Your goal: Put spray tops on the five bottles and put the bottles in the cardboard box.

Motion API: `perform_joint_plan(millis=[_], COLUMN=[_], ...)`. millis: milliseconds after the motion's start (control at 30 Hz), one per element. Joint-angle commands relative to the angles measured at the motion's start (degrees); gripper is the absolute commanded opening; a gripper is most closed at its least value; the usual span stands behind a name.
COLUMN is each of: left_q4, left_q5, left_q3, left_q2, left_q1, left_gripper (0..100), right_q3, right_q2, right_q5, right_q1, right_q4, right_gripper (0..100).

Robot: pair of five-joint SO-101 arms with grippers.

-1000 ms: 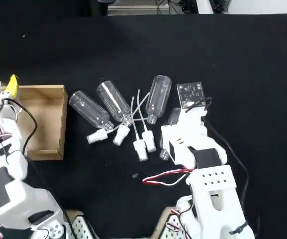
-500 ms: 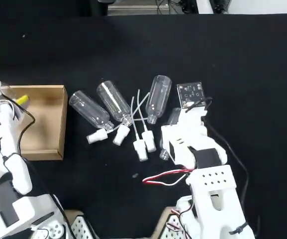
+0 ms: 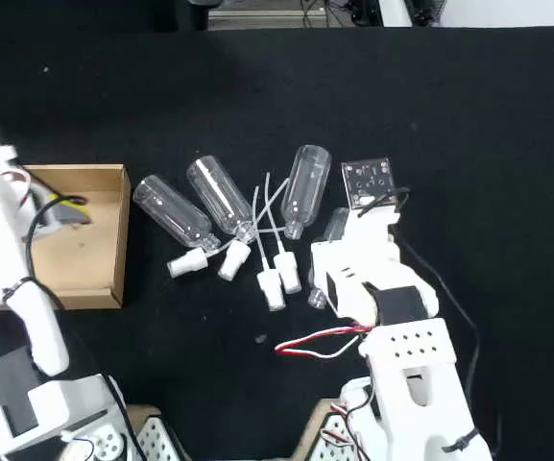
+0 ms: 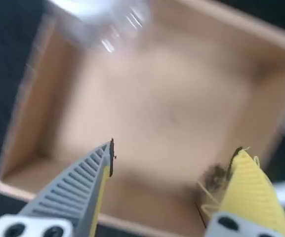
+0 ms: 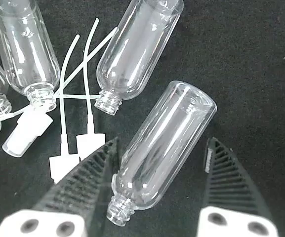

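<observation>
Slippage threatens: right end effector, jaws apart, straddles a bottle that could roll into the spray tops when squeezed.

The left gripper has swung from beside the cardboard box to above its inside.

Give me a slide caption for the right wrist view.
Open jaws straddle an uncapped bottle lying on black cloth, more bottles and loose spray tops alongside.
</observation>
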Motion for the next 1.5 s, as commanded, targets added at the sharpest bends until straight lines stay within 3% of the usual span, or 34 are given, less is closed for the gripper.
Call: perform_joint_plan(millis=[0, 167, 300, 467, 567, 767, 1133, 1467], left_q4=[13.0, 17.9, 17.7, 3.3, -3.3, -4.6, -4.6, -5.1], left_q5=[-6.2, -21.1, -27.5, -30.2, -39.4, -50.5, -53.0, -53.1], left_q3=[-9.4, -9.7, -10.3, -5.9, -3.9, -8.0, -22.5, -23.2], left_q2=[-3.5, -3.5, -2.9, -0.7, 1.4, 8.3, 24.4, 31.4], left_q1=[9.0, 19.0, 25.1, 30.5, 31.9, 33.5, 33.5, 36.8], left_gripper=[35, 35, 35, 35, 35, 35, 35, 35], right_q3=[-0.4, -0.7, -0.9, -0.8, -0.7, -0.8, -0.9, -0.9], right_q2=[-0.8, -0.8, -0.8, -0.8, -0.8, -0.8, -0.8, -0.8], right_q5=[0.0, 0.0, 0.0, 0.0, 0.0, 0.0, 0.0, 0.1], right_q1=[-0.4, 2.2, 5.6, 6.5, 6.6, 6.6, 6.5, 6.5], right_q4=[-1.3, -1.2, -1.6, -1.6, -1.3, -1.4, -1.5, -1.5], right_gripper=[24.0, 24.0, 24.0, 24.0, 24.0, 24.0, 24.0, 24.0])
